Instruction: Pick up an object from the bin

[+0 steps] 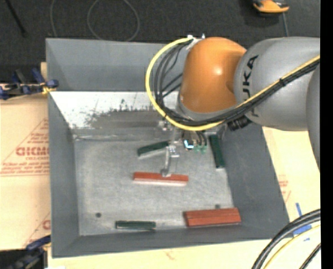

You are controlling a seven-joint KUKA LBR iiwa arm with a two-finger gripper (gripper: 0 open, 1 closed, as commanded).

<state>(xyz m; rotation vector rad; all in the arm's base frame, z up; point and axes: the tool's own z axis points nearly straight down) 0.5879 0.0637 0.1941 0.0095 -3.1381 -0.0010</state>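
My gripper (168, 170) hangs under the orange cover, its fingertips reaching down to the top edge of a thin red flat bar (160, 178) in the middle of the bin. A dark green stick (152, 148) lies tilted just left of the fingers. Another dark green stick (216, 151) lies front to back to the right, close to the bin's right wall. Whether the bar sits between the fingers is unclear.
A wider red-brown block (211, 217) lies near the front right corner. A dark green stick (135, 225) lies flat along the front wall. The arm and its cover hang over the back right of the bin.
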